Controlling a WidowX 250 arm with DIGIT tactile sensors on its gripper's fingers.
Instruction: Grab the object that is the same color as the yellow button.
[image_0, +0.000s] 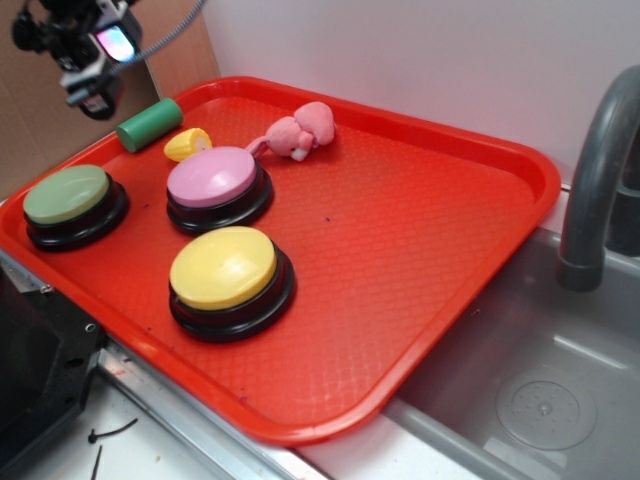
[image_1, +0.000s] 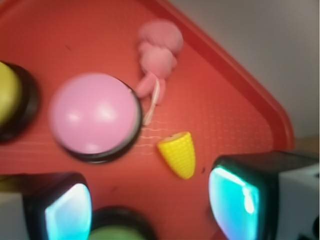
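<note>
The object, a small yellow corn-like piece (image_0: 188, 144) (image_1: 179, 154), lies on the red tray (image_0: 430, 230) between the green cylinder (image_0: 149, 124) and the pink-topped button (image_0: 216, 183) (image_1: 95, 116). The yellow button (image_0: 228, 274) (image_1: 9, 96) sits nearer the tray's front. My gripper (image_0: 92, 68) (image_1: 150, 207) hovers high over the tray's back left corner, open, nothing between its fingers (image_1: 235, 197). In the wrist view the yellow piece lies just ahead of the right finger, untouched.
A green-topped button (image_0: 72, 201) (image_1: 120, 231) sits at the tray's left, below the gripper. A pink plush toy (image_0: 300, 131) (image_1: 159, 55) lies at the back. A grey sink (image_0: 540, 390) and faucet (image_0: 598, 170) stand to the right. Cardboard wall behind left.
</note>
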